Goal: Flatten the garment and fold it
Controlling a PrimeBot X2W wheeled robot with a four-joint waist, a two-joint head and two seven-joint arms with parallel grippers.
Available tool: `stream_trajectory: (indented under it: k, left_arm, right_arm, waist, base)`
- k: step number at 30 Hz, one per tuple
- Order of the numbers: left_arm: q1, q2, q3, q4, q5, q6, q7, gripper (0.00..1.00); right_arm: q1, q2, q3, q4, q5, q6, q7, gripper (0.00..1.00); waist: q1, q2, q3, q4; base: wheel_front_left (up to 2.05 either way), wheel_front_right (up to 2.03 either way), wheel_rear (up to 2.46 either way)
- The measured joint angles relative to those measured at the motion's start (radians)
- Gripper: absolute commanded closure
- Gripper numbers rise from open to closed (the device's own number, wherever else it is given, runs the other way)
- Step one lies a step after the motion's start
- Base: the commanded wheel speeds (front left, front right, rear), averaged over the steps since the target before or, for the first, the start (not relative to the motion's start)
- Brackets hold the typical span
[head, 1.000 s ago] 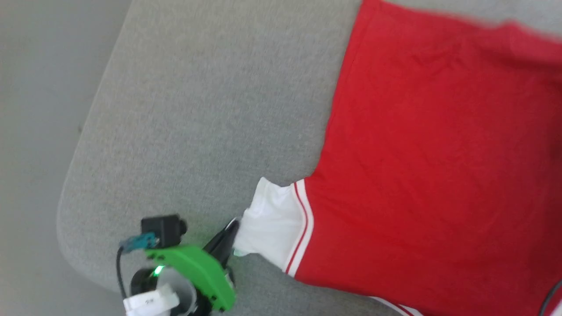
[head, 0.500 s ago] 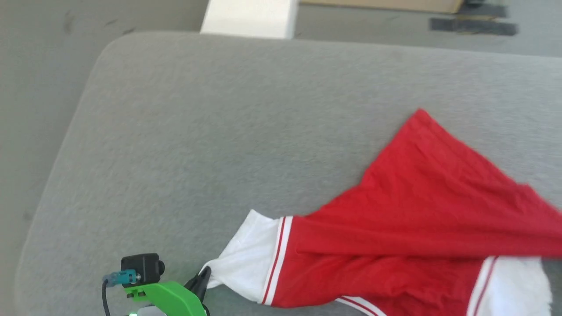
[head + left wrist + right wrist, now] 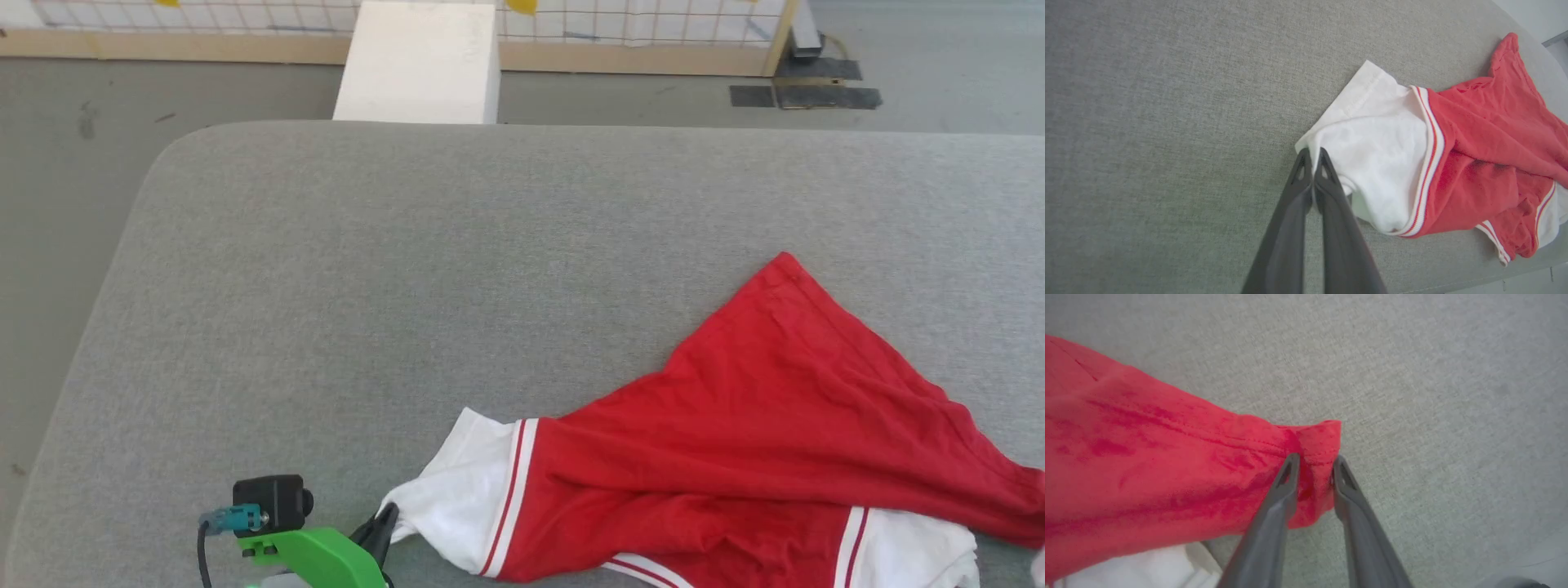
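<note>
Step in hand: flattening. The garment (image 3: 735, 425) is bunched and slack, not yet spread, so folding is some way off.
Where it lies: on the near right part of the grey tabletop (image 3: 408, 286). One white sleeve (image 3: 1372, 155) points towards the near left corner. The other sits at the near edge further right, and a red point reaches towards the middle.
Left gripper (image 3: 1312, 153): fingers pressed together on the rim of the white sleeve, which appears pinched between the tips.
Right gripper (image 3: 1316, 463): jaws parted either side of a red hem corner (image 3: 1314, 435) that rests on the padding, so it is astride the cloth rather than clamping it.
Next move, as I judge it: get a fresh hold on a far-side hem or shoulder, then draw the two holds apart to stretch the body flat.
Edges: the near edge runs just beside both sleeves, so pulling nearer risks cloth sliding off.
Open room: bare padding stretches to the far edge and the left edge, so spread that way. A white block (image 3: 416, 61) stands on the floor beyond the far edge, well apart.
</note>
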Motion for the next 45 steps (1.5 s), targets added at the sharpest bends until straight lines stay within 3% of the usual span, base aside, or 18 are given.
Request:
stream_trajectory:
  k: [3, 7, 12, 17, 26, 27, 28, 32, 36, 41, 45]
  left_arm:
    - [-0.001, -0.001, -0.002, 0.002, 0.000, -0.002, 0.000, 1.00]
    - [-0.004, -0.003, -0.007, 0.005, 0.000, -0.010, 0.000, 1.00]
    - [-0.018, -0.007, -0.013, 0.008, 0.000, -0.018, 0.000, 1.00]
    - [-0.047, -0.019, -0.023, 0.013, 0.001, -0.028, 0.000, 1.00]
    - [-0.088, -0.047, -0.043, 0.037, 0.004, -0.054, 0.000, 1.00]
    - [-0.090, -0.049, -0.045, 0.041, 0.004, -0.056, 0.000, 1.00]
    - [-0.092, -0.051, -0.047, 0.045, 0.004, -0.059, -0.001, 1.00]
    - [-0.093, -0.058, -0.053, 0.055, 0.004, -0.062, -0.001, 1.00]
    - [-0.094, -0.062, -0.054, 0.066, 0.004, -0.063, -0.007, 1.00]
    - [-0.092, -0.061, -0.051, 0.074, 0.004, -0.062, -0.018, 1.00]
    - [-0.080, -0.053, -0.039, 0.073, 0.003, -0.060, -0.026, 1.00]
  right_arm:
    - [-0.035, -0.002, 0.055, -0.038, 0.006, 0.000, -0.169, 0.00]
    - [-0.123, -0.001, 0.221, -0.054, 0.028, 0.000, -0.403, 0.00]
    - [-0.241, -0.048, 0.402, 0.050, 0.038, 0.000, -0.528, 0.00]
    - [-0.382, -0.105, 0.488, 0.252, 0.017, 0.000, -0.475, 0.00]
    - [-0.609, -0.139, 0.491, 0.529, -0.102, 0.000, -0.095, 0.00]
    - [-0.630, -0.139, 0.489, 0.546, -0.119, 0.000, -0.052, 0.10]
    - [-0.646, -0.137, 0.488, 0.562, -0.134, 0.000, -0.008, 0.38]
    - [-0.689, -0.136, 0.480, 0.592, -0.179, 0.000, 0.125, 1.00]
    - [-0.677, -0.131, 0.459, 0.552, -0.205, 0.000, 0.079, 1.00]
    - [-0.546, -0.079, 0.391, 0.429, -0.158, 0.000, -0.202, 1.00]
    - [-0.392, -0.036, 0.407, 0.323, -0.062, 0.000, -0.396, 1.00]
  waist:
    - [0.0000, 0.0000, 0.004, 0.011]
    - [0.0000, 0.0000, 0.015, 0.030]
    - [0.0000, 0.0000, 0.037, 0.050]
    - [0.0000, 0.0000, 0.065, 0.081]
    - [0.0000, 0.0000, 0.120, 0.139]
    - [0.0000, 0.0000, 0.125, 0.145]
    - [0.0000, 0.0000, 0.129, 0.151]
    - [0.0000, 0.0000, 0.137, 0.164]
    - [0.0000, 0.0000, 0.129, 0.162]
    - [0.0000, 0.0000, 0.103, 0.146]
    - [0.0000, 0.0000, 0.076, 0.117]
  base:
    - [0.00, 0.00, 0.00]
    - [0.00, 0.00, 0.00]
    - [0.00, 0.00, 0.00]
    - [0.00, 0.00, 0.00]
    - [0.00, 0.00, 0.00]
    - [0.00, 0.00, 0.00]
    - [0.00, 0.00, 0.00]
    - [0.00, 0.00, 0.00]
    - [0.00, 0.00, 0.00]
    - [0.00, 0.00, 0.00]
    - [0.00, 0.00, 0.00]
